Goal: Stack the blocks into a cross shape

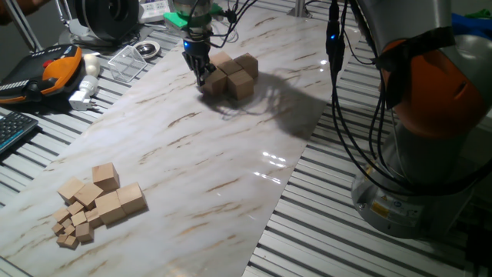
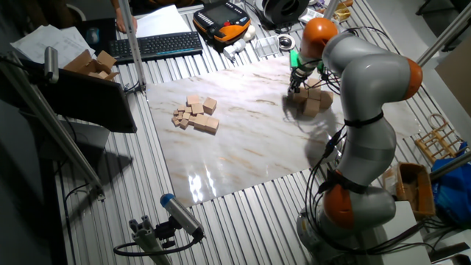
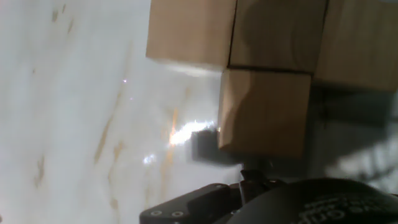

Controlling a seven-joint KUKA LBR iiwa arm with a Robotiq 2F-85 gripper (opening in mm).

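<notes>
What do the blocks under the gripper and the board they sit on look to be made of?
The blocks look like unpainted light wood: tan, matte faces with faint grain in the hand view. The board looks like polished marble or a marble-print laminate: white with brown veins and glossy lamp reflections. Which of the two cannot be told.

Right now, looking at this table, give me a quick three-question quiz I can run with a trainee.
1. True or false: the gripper is down at the cluster of blocks at the far end of the marble board.
2. Multiple choice: the loose pile of cubes at the near end holds A) one size only, B) large and much smaller cubes, C) painted cubes.
3. Short answer: what orange and black device lies off the board, by the keyboard?

Key
1. True.
2. B.
3. The teach pendant.
</notes>
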